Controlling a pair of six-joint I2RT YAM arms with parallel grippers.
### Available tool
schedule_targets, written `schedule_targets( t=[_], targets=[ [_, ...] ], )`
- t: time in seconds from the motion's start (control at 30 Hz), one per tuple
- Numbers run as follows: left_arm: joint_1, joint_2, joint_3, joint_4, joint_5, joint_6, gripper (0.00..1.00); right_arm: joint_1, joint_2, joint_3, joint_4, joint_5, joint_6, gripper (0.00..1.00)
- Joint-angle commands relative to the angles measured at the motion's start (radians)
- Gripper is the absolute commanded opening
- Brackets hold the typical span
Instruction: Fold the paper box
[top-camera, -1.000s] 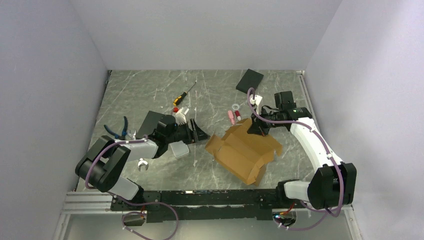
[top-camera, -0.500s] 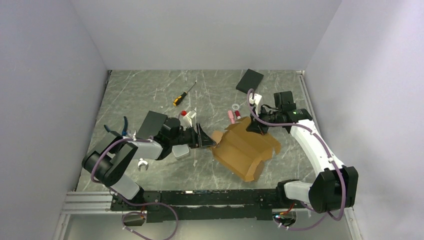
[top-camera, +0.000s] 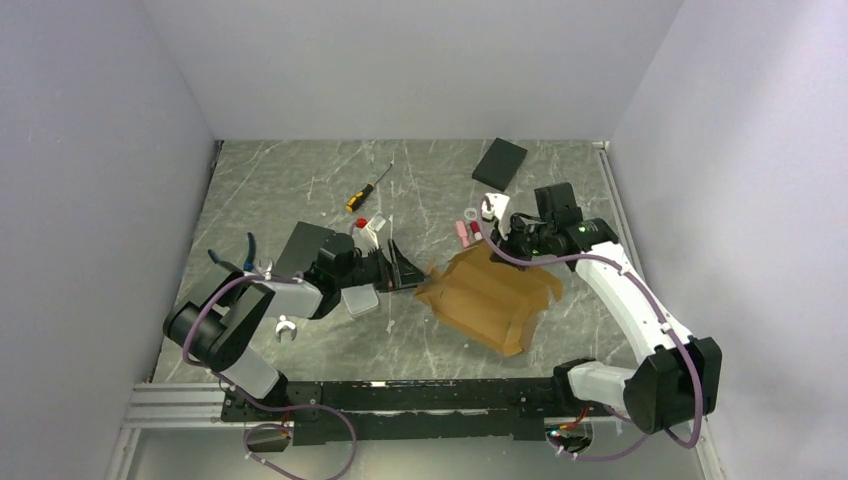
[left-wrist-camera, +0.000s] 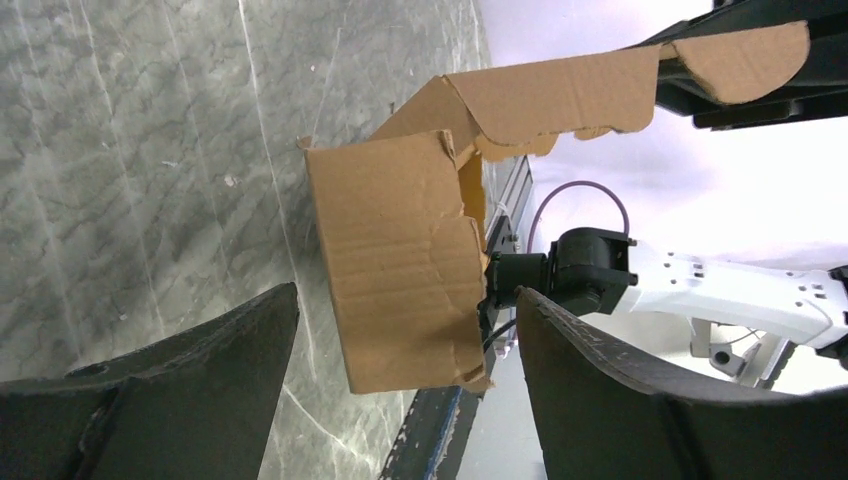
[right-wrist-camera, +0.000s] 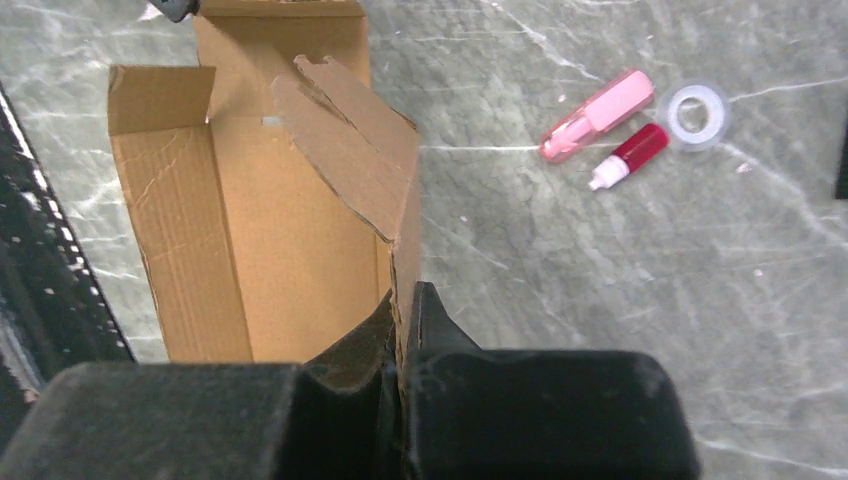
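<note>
Our right gripper (right-wrist-camera: 400, 325) pinches a raised flap of the paper box (top-camera: 490, 295), which lies right of the table's (top-camera: 300, 190) centre. Our left gripper's (top-camera: 402, 268) fingers (left-wrist-camera: 200, 380) stand spread wide on either side of its left flap, apart from it.

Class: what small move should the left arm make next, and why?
Probably ease the left gripper forward and close on the end flap of the paper box: its jaws stand open facing that flap, while the right gripper pinches another flap.
</note>
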Motion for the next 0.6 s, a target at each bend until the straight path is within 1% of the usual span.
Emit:
schedule_targets(
  t=[0.0, 0.17, 0.3, 0.4, 0.57],
  targets=[
    [0.006, -0.014, 0.072, -0.076, 0.019, 0.102, 0.84, 0.034, 0.039, 0.121, -0.052, 0.087, -0.118, 0.00],
    [0.006, -0.017, 0.128, -0.208, -0.013, 0.176, 0.84, 0.098, 0.061, 0.145, -0.041, 0.171, -0.132, 0.00],
    [0.006, -0.016, 0.149, -0.302, -0.059, 0.207, 0.82, 0.140, 0.048, 0.111, 0.005, 0.203, -0.101, 0.00],
    [0.004, -0.011, 0.171, -0.353, -0.085, 0.218, 0.81, 0.156, 0.053, 0.089, 0.038, 0.195, -0.062, 0.00],
    [-0.012, 0.008, 0.227, -0.469, -0.134, 0.246, 0.78, 0.157, 0.089, 0.110, 0.032, 0.167, 0.014, 0.00]
  ],
)
